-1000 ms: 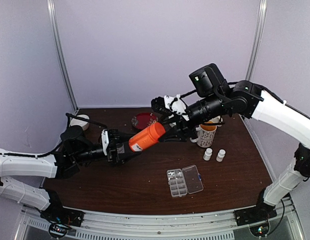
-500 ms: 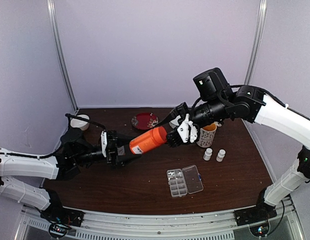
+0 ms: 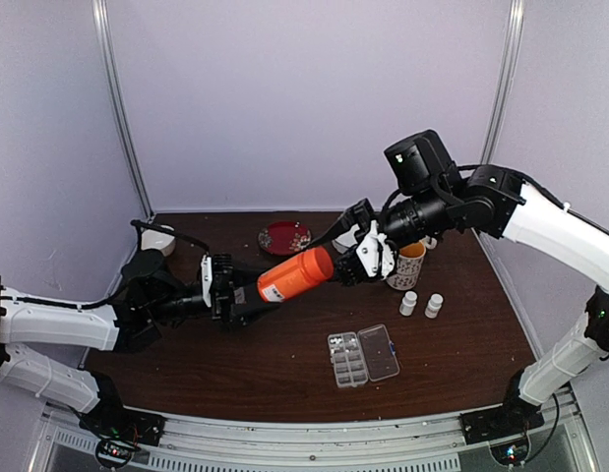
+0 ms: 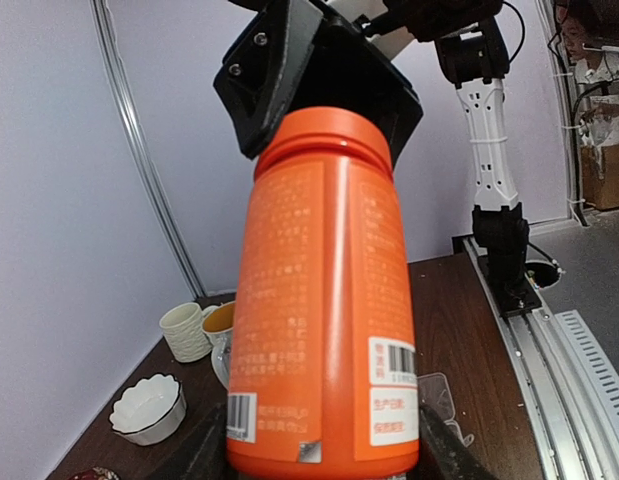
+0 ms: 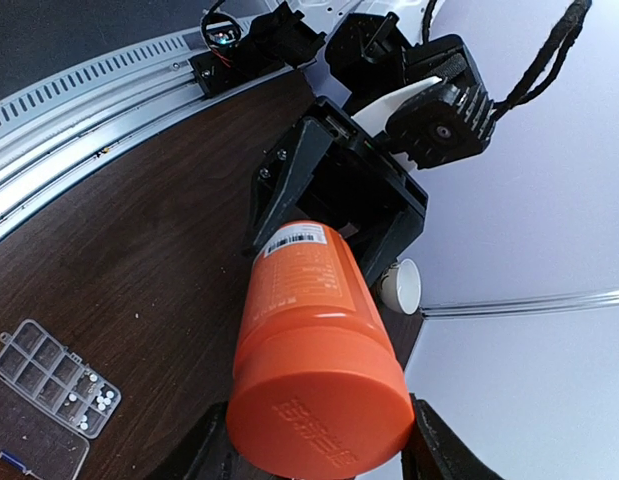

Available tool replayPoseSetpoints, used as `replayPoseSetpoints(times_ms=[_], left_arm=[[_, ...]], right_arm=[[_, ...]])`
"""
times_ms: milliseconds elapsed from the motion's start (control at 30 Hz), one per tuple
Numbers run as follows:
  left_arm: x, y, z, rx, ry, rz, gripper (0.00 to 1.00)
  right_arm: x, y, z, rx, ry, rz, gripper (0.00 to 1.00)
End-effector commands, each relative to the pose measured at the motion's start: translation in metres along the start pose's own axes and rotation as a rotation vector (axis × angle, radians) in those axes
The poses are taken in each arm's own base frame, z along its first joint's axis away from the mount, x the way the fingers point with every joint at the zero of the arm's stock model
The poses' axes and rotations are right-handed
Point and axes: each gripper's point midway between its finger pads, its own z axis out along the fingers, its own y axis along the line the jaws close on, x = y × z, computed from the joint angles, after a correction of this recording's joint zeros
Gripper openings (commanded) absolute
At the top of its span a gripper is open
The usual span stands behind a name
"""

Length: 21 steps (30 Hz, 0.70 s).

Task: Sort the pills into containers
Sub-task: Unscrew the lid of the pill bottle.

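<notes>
A large orange bottle point(image 3: 296, 275) hangs level above the table between both arms. My left gripper point(image 3: 237, 297) is shut on its base, which fills the left wrist view point(image 4: 324, 300). My right gripper point(image 3: 355, 264) is shut around its orange cap point(image 5: 319, 415), with a finger on each side. The clear pill box point(image 3: 363, 356) lies open on the table in front, lid flat to the right. Tiny whitish pills point(image 5: 89, 397) lie in some of its compartments point(image 5: 39, 365). The bottle holds its own contents out of sight.
Two small white bottles point(image 3: 422, 304) stand right of the box. A yellow-lined mug point(image 3: 407, 265) stands behind them, under the right arm. A red dish point(image 3: 284, 237) lies at the back centre, and a white bowl point(image 3: 158, 239) at the back left.
My right gripper has rotated around the cap, its white fingers swinging from above the bottle to its right. The bottle has stayed in my left gripper and shifted slightly right.
</notes>
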Motion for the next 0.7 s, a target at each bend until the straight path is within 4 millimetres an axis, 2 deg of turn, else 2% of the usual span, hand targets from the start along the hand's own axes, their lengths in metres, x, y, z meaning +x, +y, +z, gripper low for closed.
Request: replayPoseSetpoints(times_ms=[0,300,667], left_arm=[[-0.006,0.019,0.008,-0.055,0.017,-0.017,0.0],[0.005,0.023,0.018,-0.036,0.124,-0.012,0.0],[0.01,0.026,0.025,-0.023,0.153,-0.021,0.0]], right_arm=[[-0.025,-0.021,-0.011,0.023,-0.093,0.02,0.19],[-0.019,-0.018,-0.007,-0.031,-0.062,0.051,0.18],[-0.013,-0.009,-0.003,-0.122,-0.033,0.068,0.18]])
